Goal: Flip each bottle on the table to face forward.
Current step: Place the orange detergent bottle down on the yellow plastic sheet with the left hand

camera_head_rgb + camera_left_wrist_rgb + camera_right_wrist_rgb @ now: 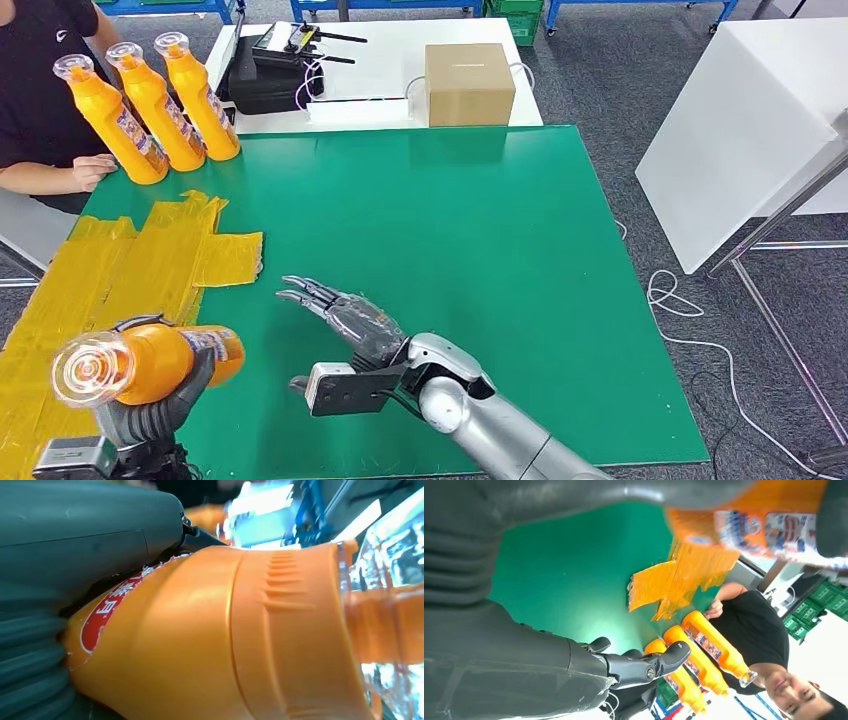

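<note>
My left hand (150, 400) grips an orange bottle (150, 362) low at the front left, lifted off the table with its clear cap toward the camera. Close up, the bottle (210, 640) shows its red label beside the grey thumb (90, 535). My right hand (345, 318) hovers open over the green mat (480, 260), fingers stretched toward the yellow tape; its dark fingers (644, 665) hold nothing. The held bottle (769, 525) passes in front of that wrist camera. Three more orange bottles (150, 105) stand upright at the mat's far left corner.
A person in black sits at the far left, one hand (92, 170) resting beside the standing bottles. Yellow tape strips (150, 260) cover the mat's left part. Beyond the mat lie a cardboard box (469, 84) and black gear (275, 70). A white table (740, 130) stands right.
</note>
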Robot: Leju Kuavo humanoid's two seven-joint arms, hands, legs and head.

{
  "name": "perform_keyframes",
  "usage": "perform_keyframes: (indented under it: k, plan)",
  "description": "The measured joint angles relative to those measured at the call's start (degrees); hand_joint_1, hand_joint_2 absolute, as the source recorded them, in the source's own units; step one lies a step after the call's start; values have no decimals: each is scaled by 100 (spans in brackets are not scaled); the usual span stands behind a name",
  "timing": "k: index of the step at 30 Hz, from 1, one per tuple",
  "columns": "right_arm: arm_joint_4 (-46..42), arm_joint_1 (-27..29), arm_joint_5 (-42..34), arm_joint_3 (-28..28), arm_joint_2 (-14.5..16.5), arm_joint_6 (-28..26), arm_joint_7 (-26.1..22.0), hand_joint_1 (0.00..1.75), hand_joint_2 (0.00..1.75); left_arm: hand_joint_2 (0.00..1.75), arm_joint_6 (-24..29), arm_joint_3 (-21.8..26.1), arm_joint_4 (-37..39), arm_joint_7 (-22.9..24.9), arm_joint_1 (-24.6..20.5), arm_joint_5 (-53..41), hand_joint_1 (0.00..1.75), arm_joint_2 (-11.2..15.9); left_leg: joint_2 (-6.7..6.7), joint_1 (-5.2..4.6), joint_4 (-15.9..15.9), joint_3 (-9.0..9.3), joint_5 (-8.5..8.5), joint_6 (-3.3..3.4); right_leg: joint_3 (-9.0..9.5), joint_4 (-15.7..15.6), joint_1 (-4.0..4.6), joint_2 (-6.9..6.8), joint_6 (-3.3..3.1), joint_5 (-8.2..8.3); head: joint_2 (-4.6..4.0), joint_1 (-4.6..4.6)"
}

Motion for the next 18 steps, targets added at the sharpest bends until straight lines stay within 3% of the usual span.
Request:
perform_keyframes:
  k: [6, 9, 13, 18]
  plan:
    - [-72, -47, -153, -43, -86, 146, -127, 0, 0, 175, 2161, 711, 351, -27, -253, -3268, 175, 207, 0, 0, 0, 0, 2, -1, 1, 1, 0, -1, 0, 0, 0, 0]
    - [-84, -114, -233, -40, -125, 196, -146, 0, 0, 175, 2365, 1164, 504, -27, -403, -4284, 175, 229, 3, 0, 0, 0, 2, -2, 2, 2, 0, 2, 0, 0, 0, 0]
    - [-86, -149, -269, -36, -159, 216, -153, 0, 0, 175, 2386, 1512, 600, -27, -511, -4689, 175, 242, 0, 0, 0, 1, 2, -2, 1, 2, 0, 0, 0, 0, 0, -1]
    - [-121, -256, -516, 15, -247, 245, -155, 0, 0, 175, 2399, 2030, 844, 50, -759, -6448, 175, 337, 2, -1, 0, -1, 1, -2, 2, 2, -2, 2, 0, 0, 0, 2]
